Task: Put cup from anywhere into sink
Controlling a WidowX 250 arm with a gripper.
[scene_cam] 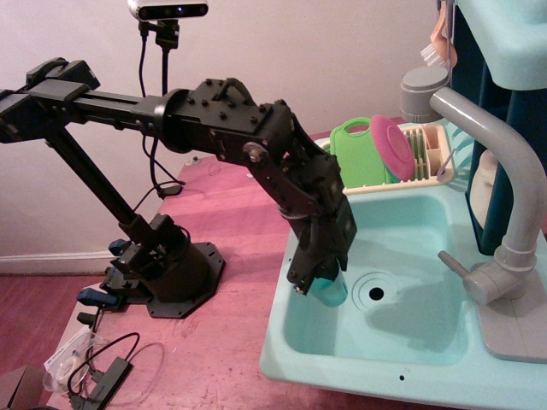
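Observation:
The teal-blue cup (330,290) hangs in my gripper (318,275), which is shut on its upper part. The cup is over the left part of the light-turquoise sink (402,342), just left of the round drain hole (376,294), and looks a little above the basin floor. The black arm reaches from the left across the sink's left rim and hides the cup's top. The grey faucet (504,179) stands at the sink's right side.
A beige dish rack (427,166) behind the basin holds a green cutting board (355,154) and a pink plate (391,145). The arm's black base (167,269) stands on the red tabletop at the left, with cables (98,367) near the front left corner.

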